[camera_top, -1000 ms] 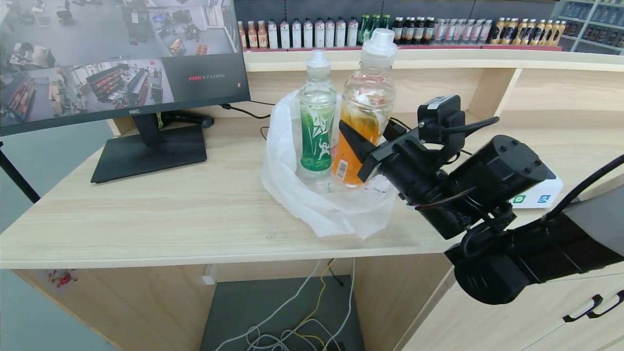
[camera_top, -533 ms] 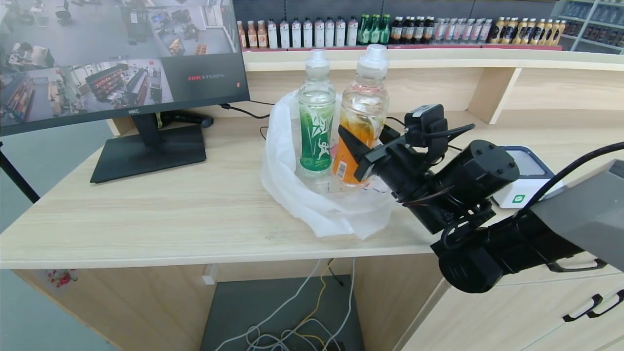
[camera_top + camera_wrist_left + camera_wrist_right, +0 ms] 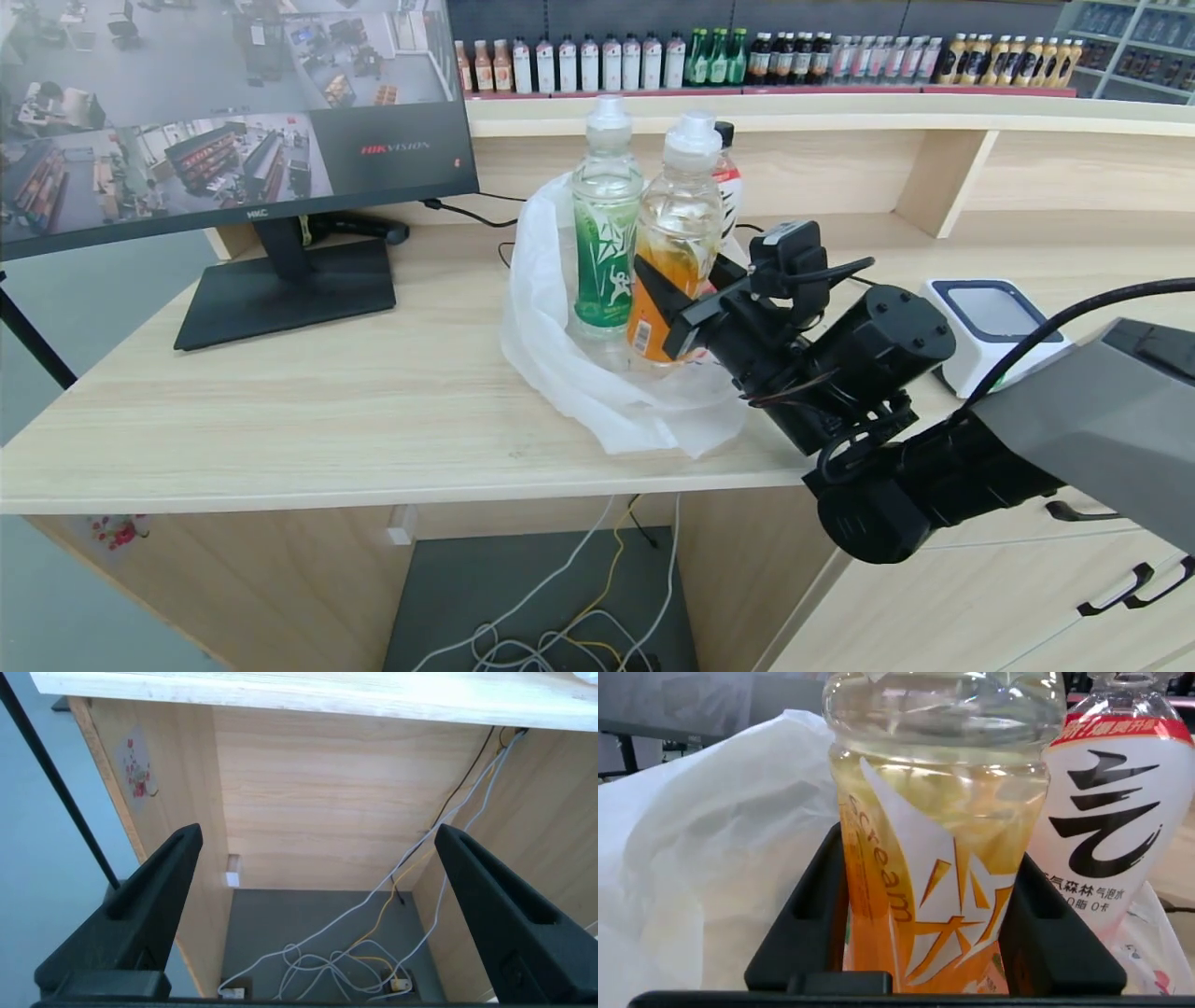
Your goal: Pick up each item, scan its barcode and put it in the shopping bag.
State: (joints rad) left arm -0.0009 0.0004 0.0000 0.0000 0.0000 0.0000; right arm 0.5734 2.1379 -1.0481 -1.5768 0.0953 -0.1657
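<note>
My right gripper (image 3: 674,291) is shut on an orange-labelled bottle (image 3: 674,245) with a white cap, held upright with its base inside the white shopping bag (image 3: 560,373) on the counter. In the right wrist view the orange bottle (image 3: 934,887) sits between the two black fingers (image 3: 799,924). A green-labelled bottle (image 3: 607,224) stands upright in the bag just left of it. A white bottle with a red band (image 3: 727,183) (image 3: 1111,859) stands close behind the orange one. My left gripper (image 3: 318,840) hangs open below the counter.
A barcode scanner (image 3: 990,329) sits on the counter right of the bag. A monitor (image 3: 233,112) on a black stand fills the back left. Cables (image 3: 374,943) trail under the counter. A raised shelf (image 3: 840,117) runs behind the bag.
My right gripper has moved down and to the left with the orange bottle, lowering it into the bag beside the green bottle. The red-banded bottle has come into sight.
</note>
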